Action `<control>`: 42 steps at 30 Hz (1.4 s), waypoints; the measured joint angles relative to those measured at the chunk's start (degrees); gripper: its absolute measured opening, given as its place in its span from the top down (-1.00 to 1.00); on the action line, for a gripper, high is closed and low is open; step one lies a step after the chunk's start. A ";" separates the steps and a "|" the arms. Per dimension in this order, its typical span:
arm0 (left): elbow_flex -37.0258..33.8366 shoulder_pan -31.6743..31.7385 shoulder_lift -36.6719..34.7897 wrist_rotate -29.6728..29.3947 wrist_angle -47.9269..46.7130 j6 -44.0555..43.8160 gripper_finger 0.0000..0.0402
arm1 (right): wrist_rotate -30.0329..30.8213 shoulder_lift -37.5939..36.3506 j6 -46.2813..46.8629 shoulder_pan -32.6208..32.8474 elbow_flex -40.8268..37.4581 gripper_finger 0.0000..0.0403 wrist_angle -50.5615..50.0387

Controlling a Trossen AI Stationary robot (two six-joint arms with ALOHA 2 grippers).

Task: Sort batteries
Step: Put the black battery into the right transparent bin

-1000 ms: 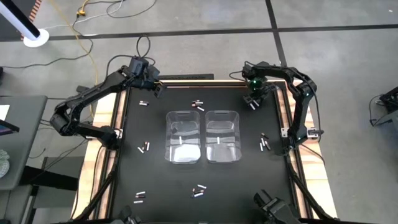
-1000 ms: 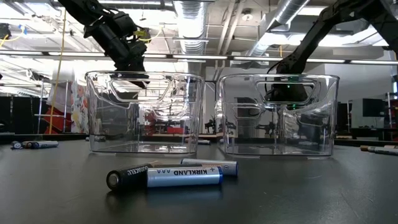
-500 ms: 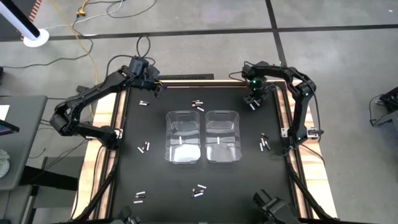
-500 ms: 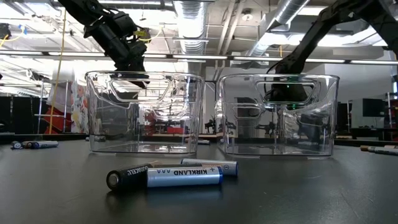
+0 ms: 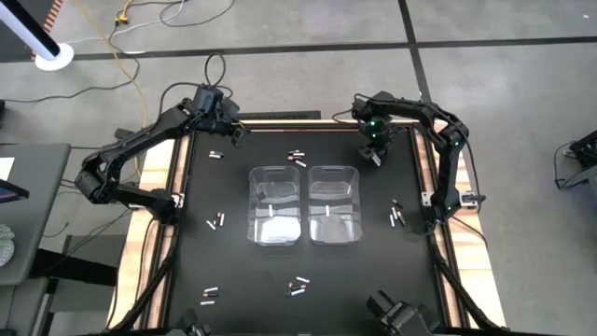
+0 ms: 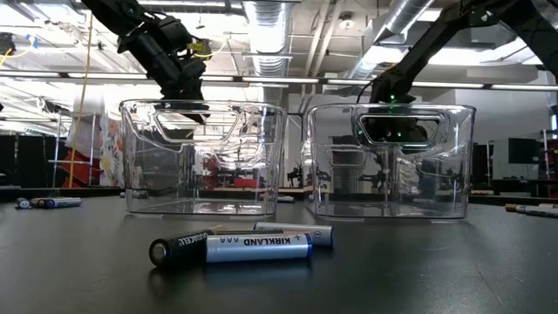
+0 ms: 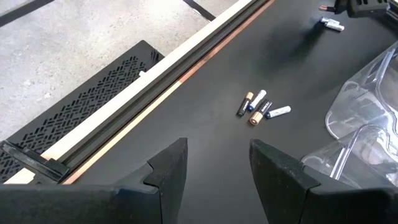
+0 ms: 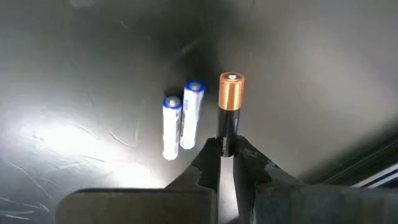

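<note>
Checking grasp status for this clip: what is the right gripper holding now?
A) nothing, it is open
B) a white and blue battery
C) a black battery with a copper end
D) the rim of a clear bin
C: in the right wrist view the right gripper is clamped on the black, copper-ended battery, while two white and blue batteries lie on the table beside it.

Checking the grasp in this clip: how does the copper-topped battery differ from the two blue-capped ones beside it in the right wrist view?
The copper-topped battery is dark with a copper end; the two blue-capped batteries are white with blue ends. The copper-topped battery is clamped in the right tool, lifted off the mat; the blue-capped pair lie loose on the black mat, side by side. All are slim cylinders pointing roughly the same way.
</note>
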 joint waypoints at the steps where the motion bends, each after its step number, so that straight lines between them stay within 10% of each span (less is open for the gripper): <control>1: 0.00 0.00 0.00 0.00 0.00 0.00 0.16 | 0.02 -0.02 0.15 0.28 0.61 0.82 -0.10; 19: 0.02 0.00 0.00 0.00 0.00 0.05 0.16 | 0.70 -11.08 1.66 4.30 11.85 0.82 -7.98; 30: 0.04 0.00 0.00 0.02 0.00 0.04 0.16 | -0.34 -18.76 2.70 22.20 13.65 0.82 -10.59; 42: 0.07 0.00 0.00 0.00 0.47 0.07 0.16 | -0.85 -7.89 3.93 38.88 13.65 0.82 -9.51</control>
